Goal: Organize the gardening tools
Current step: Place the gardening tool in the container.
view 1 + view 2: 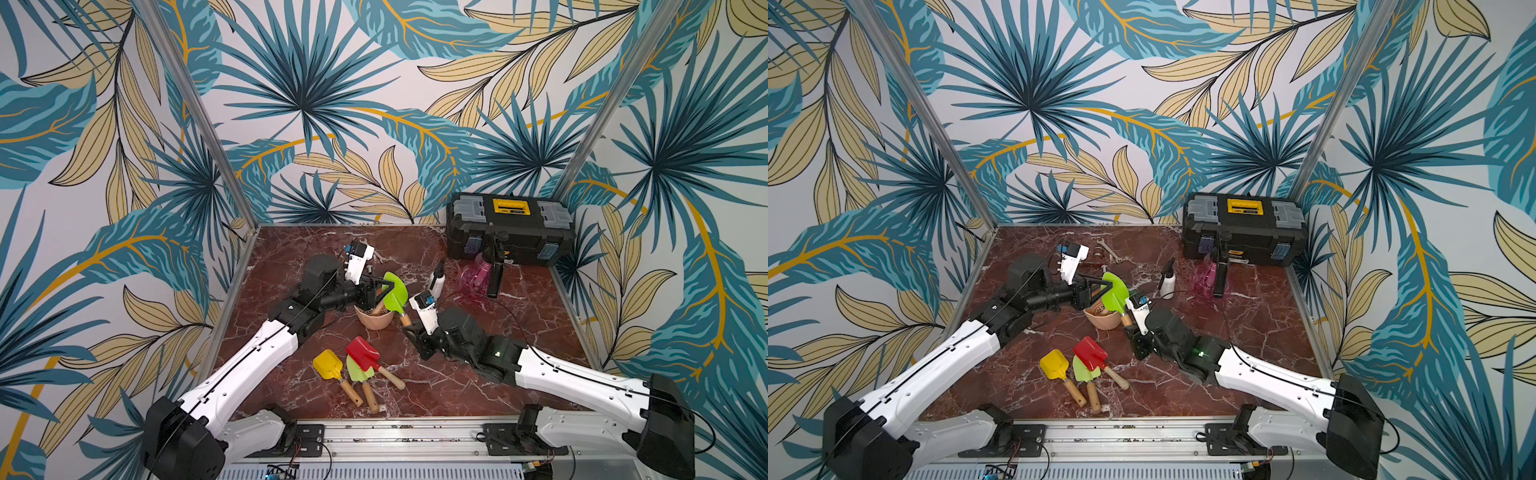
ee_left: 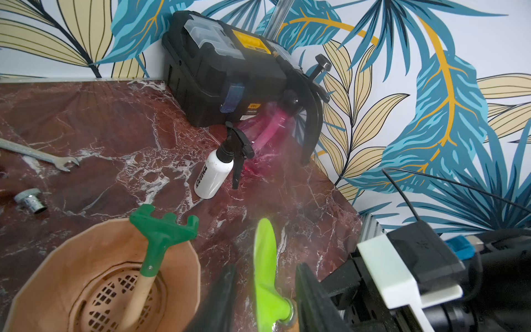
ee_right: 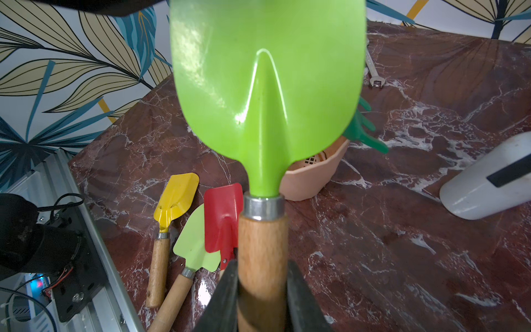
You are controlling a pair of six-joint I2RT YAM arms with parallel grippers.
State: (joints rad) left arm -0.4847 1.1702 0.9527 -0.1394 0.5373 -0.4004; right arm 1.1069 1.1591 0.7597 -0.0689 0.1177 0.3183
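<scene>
Five wooden-handled garden tools: one yellow scoop [image 1: 327,365], one red spade [image 1: 362,353], two lime-green, the near trowel [image 1: 356,372] and the far spade [image 1: 395,293], and one dark-green rake [image 2: 162,230]. Two spray bottles: white bottle [image 1: 436,283], pink bottle [image 1: 478,276]. One peach pot [image 1: 376,323], one toolbox [image 1: 511,232], one wrench [image 2: 37,155], one silver fitting [image 2: 30,199].

Right jaws clamped, left perhaps ajar.

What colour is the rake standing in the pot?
The rake has a dark green head on a pale wooden handle; clearest in the left wrist view.
</scene>
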